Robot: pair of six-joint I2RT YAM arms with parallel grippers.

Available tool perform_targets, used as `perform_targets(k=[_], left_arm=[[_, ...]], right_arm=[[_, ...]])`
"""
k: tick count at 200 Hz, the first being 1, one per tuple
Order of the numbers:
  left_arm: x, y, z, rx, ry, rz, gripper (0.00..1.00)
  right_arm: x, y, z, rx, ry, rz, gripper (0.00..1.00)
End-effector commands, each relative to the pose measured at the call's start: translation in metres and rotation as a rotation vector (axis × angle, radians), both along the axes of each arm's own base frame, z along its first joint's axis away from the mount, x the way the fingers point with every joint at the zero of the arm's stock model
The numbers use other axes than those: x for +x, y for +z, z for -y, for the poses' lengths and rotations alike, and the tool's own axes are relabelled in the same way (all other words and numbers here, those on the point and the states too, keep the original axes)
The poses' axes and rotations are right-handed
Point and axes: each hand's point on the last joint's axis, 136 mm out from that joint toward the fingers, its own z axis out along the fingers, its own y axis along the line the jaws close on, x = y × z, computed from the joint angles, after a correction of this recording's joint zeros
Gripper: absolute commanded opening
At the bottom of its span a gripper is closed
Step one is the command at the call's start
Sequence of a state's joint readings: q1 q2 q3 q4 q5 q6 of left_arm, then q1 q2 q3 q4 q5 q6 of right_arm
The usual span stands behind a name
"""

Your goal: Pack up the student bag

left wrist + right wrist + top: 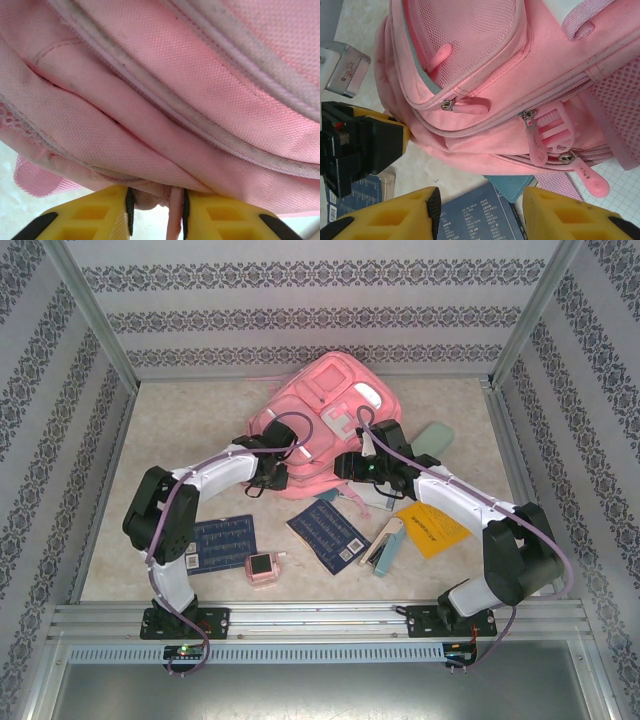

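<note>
On the table [180, 430], at its far middle, the student bag [335, 405] lies front-up, with both grippers at its near edge. The left gripper [156, 206] is drawn narrow, with a thin strip of the bag's pink fabric loose between its yellow fingers. The right gripper [480, 202] stands open and empty, just short of the bag's zip pulls [534, 142] and above a dark blue booklet [480, 220].

The student bag [330, 405] is matt woven pink cloth with grey-scuffed piping. In the right wrist view it has open mesh [470, 30] at twelve o'clock, a shiny metal zip slider [447, 105] and a smooth rubbery pull [472, 106]. The right gripper [480, 197] has matt yellow plastic fingers [395, 220]. The booklet [480, 220] at six o'clock is smooth printed paper.
</note>
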State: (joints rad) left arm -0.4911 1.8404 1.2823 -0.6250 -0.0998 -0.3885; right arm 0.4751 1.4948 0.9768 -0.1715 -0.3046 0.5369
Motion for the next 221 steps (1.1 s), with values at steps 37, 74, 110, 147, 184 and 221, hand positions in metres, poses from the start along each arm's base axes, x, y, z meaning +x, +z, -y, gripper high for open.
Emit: perform_targets(k=[37,74,110,147,184,221], left_arm=[[-0.002,-0.015,-0.002,0.011,-0.019,-0.030,0.03],[-0.003,0.010,0.000,-0.054,-0.009,0.017,0.00],[-0.015,0.040,0.008,-0.182,-0.015,0.054,0.00],[-0.028,0.069,0.020,-0.319,-0.027,0.099,0.00],[-0.037,0.091,0.033,-0.455,-0.026,0.130,0.00],[-0.043,0.097,0.047,-0.518,-0.047,0.128,0.00]], right_arm=[[-0.004,0.005,-0.002,0.032,0.004,0.014,0.45],[-0.007,0.006,-0.007,0.013,0.033,0.021,0.44],[-0.011,0.012,-0.017,0.047,0.056,0.018,0.46],[-0.012,0.019,-0.022,0.173,-0.037,-0.042,0.47],[-0.015,0.008,-0.031,0.441,-0.313,-0.291,0.42],[-0.022,0.008,-0.054,0.595,-0.413,-0.415,0.51]])
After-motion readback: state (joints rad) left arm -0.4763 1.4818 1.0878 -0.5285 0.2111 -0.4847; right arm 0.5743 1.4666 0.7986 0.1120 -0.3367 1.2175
